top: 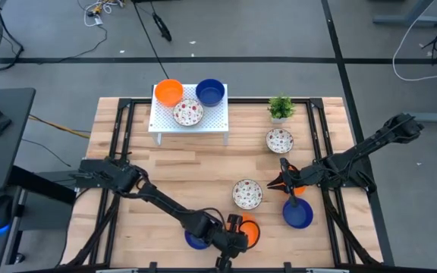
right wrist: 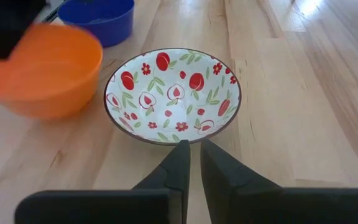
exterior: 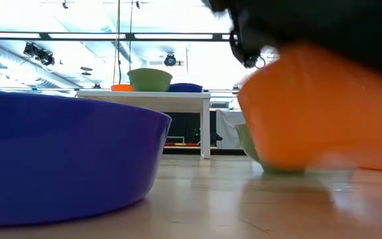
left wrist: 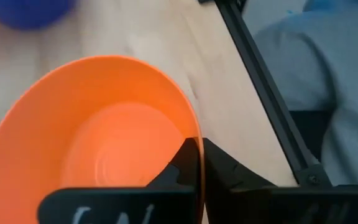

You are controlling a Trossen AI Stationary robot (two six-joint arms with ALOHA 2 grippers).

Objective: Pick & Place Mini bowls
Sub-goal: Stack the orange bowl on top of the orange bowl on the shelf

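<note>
- High view: left gripper at the near desk edge, clamped on the rim of an orange bowl; a blue bowl lies just beside it.
- Left wrist view: one finger inside the rim, one outside.
- Right gripper hovers between a speckled bowl and another blue bowl, fingers nearly closed, holding nothing.
- Far side: white rack carries three bowls; a second speckled bowl sits near the plant.
- Handling, judged: light, rigid, smooth-walled; a rim pinch suits, though it may slip or tilt.
</note>
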